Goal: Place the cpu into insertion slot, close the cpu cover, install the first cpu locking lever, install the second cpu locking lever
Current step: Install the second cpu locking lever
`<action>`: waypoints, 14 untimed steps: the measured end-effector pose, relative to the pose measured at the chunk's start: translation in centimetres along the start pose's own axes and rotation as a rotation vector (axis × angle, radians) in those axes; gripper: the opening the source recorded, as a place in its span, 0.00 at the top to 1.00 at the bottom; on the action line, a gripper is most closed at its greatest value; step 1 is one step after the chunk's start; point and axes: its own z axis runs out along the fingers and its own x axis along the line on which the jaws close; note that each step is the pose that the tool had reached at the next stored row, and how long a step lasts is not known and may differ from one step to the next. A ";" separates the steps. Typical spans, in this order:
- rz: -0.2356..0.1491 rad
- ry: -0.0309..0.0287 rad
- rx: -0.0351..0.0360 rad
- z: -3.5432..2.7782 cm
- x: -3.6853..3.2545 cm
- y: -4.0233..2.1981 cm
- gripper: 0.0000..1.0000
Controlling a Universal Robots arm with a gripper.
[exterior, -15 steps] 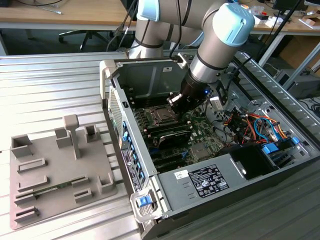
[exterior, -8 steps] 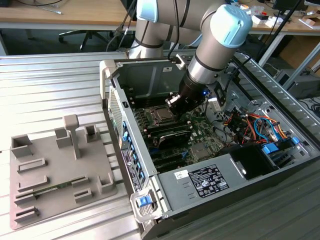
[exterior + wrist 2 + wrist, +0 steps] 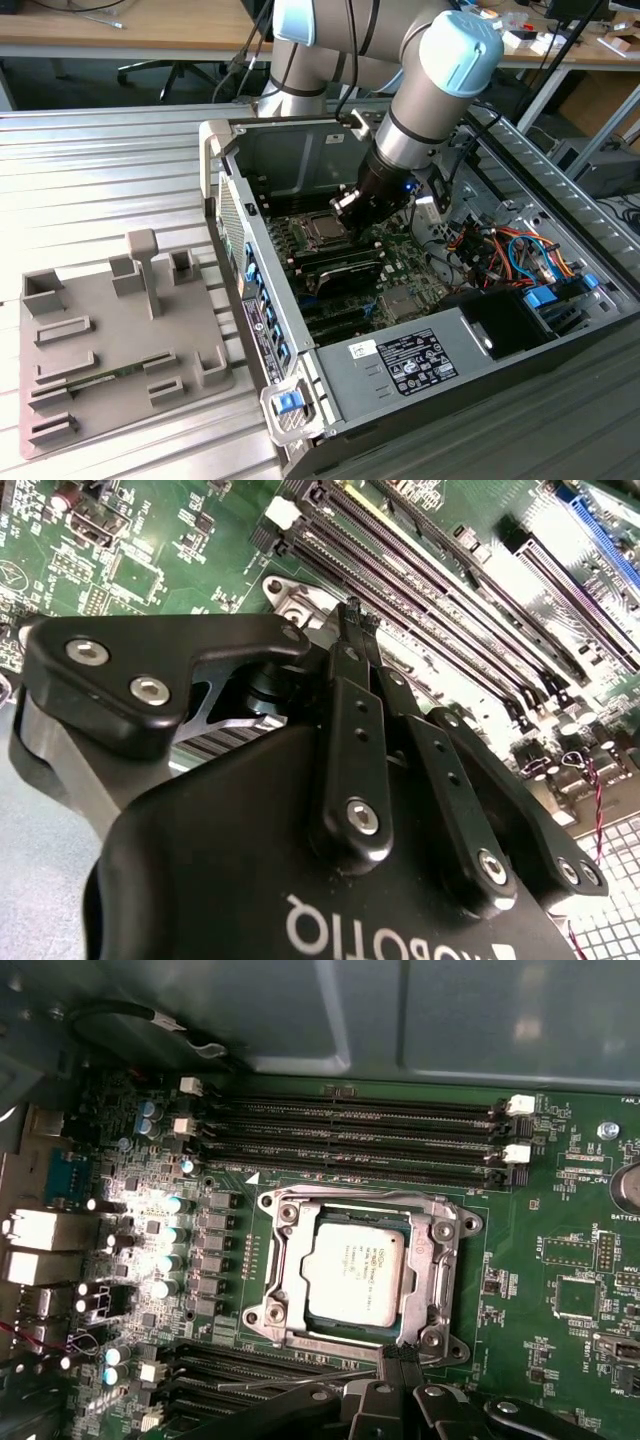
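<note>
The cpu point(image 3: 352, 1264) sits in the insertion slot point(image 3: 275, 1305) with the cpu cover point(image 3: 437, 1278) folded flat around it, so seating and closing look done; I can't tell whether either locking lever is latched. The gripper point(image 3: 400, 1357) hovers at the socket's edge nearest the lower memory slots point(image 3: 240, 1372), fingers pinched narrow, holding nothing; the second wrist view shows those fingertips point(image 3: 352, 620) together above the green motherboard point(image 3: 200, 540); the exterior view places the arm inside the computer case point(image 3: 225, 150).

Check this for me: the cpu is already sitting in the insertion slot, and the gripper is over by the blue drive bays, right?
Partly. The cpu does sit in the insertion slot, but the gripper hangs right at the socket's edge, as the first wrist view shows.
</note>
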 end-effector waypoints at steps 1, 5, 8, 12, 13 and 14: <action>0.000 0.0000 0.0001 0.02 0.02 0.00 0.89; 0.000 0.0001 0.0001 0.13 0.28 0.02 0.89; 0.000 0.0001 0.0001 0.21 0.60 0.05 0.89; 0.000 0.0002 0.0002 0.33 1.11 0.10 0.89; 0.000 0.0002 0.0003 0.35 1.15 0.10 0.89; 0.000 0.0001 0.0001 0.39 1.25 0.11 0.89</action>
